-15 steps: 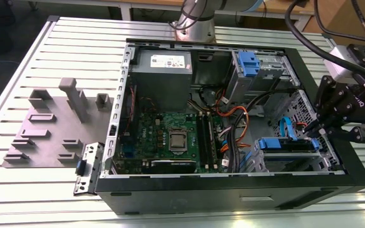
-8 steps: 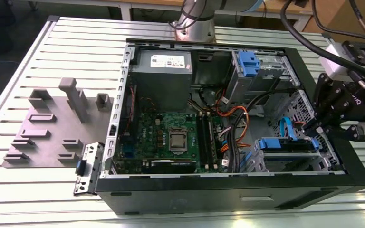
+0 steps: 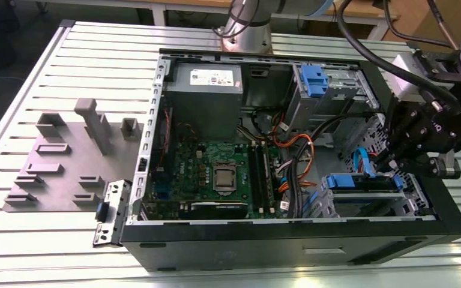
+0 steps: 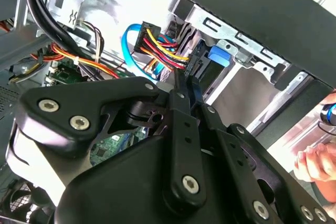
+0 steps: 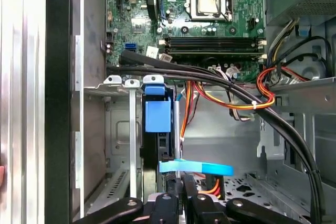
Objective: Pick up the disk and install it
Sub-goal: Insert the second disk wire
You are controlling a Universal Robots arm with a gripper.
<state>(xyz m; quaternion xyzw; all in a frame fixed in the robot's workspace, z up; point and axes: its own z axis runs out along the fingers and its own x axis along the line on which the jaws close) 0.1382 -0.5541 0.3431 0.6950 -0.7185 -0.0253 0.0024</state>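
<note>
Claw (image 5: 178,182) nearly closed, beside disk (image 5: 157,116) seated upright in drive cage (image 5: 118,145).

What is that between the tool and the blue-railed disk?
In the first wrist view, a flat light-blue cable crosses between the tool and the disk standing in its bay.

One open computer case (image 3: 295,240), one motherboard (image 3: 214,174), one gripper (image 3: 407,159)
</note>
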